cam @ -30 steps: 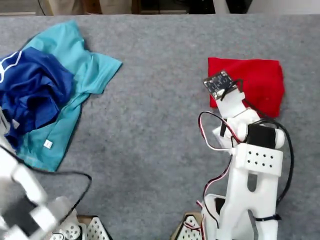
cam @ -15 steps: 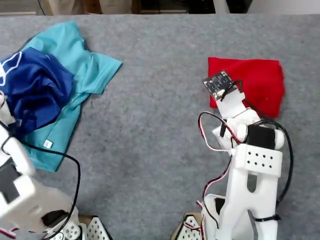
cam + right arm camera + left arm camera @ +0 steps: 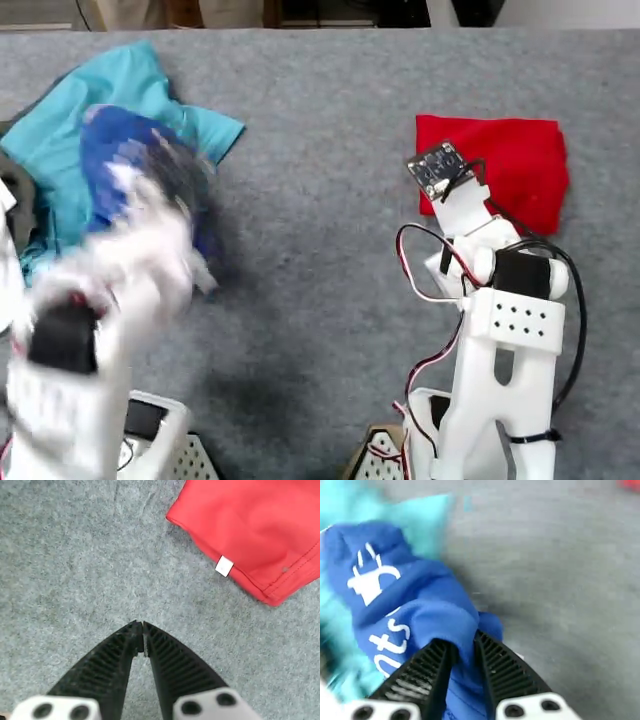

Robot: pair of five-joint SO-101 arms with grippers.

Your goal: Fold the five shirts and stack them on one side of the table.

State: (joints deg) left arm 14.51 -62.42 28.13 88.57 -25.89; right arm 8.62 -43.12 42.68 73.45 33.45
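Note:
A dark blue shirt [image 3: 415, 600] with white print hangs bunched from my left gripper [image 3: 462, 642], whose fingers are shut on a fold of it. In the high view the blue shirt [image 3: 125, 160] is lifted over the teal shirt [image 3: 70, 130] at the table's left, with the left arm [image 3: 90, 300] blurred in front of it. A folded red shirt [image 3: 510, 165] lies at the right. My right gripper [image 3: 141, 627] is shut on nothing, hovering over grey felt just beside the red shirt [image 3: 250, 530] with its small white tag [image 3: 224, 566].
The grey felt table [image 3: 320, 250] has free room in the middle between the two arms. The right arm's white body [image 3: 505, 340] and its cables stand at the front right. White arm bases sit along the front edge.
The left arm swung in from the left edge, took hold of the blue shirt and pulled it up and rightward off the teal shirt. The right arm stayed still.

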